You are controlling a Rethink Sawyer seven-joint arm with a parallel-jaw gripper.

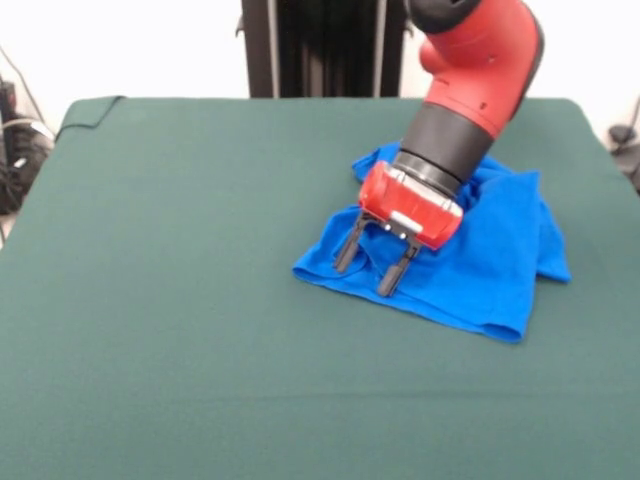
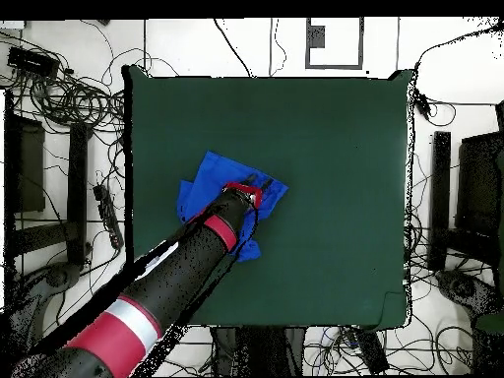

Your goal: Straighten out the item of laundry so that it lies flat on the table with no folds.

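The blue T-shirt [image 1: 480, 260] lies crumpled and folded on the dark green table [image 1: 200, 300], right of centre in the front view. My gripper [image 1: 367, 268] is over the shirt's near left part, its two black fingers [image 1: 347, 250] spread apart and pointing down at the fabric with nothing between them. The arm hides the shirt's middle. In the overhead view the shirt [image 2: 204, 177] sits left of the table's [image 2: 335, 197] middle, with the gripper [image 2: 261, 183] over its right corner.
Cables and stands [image 2: 59, 98] lie on the floor round the table. The robot's black pedestal [image 1: 320, 45] stands behind the far edge. A folded flap of the table cloth [image 1: 90, 108] shows at the far left corner.
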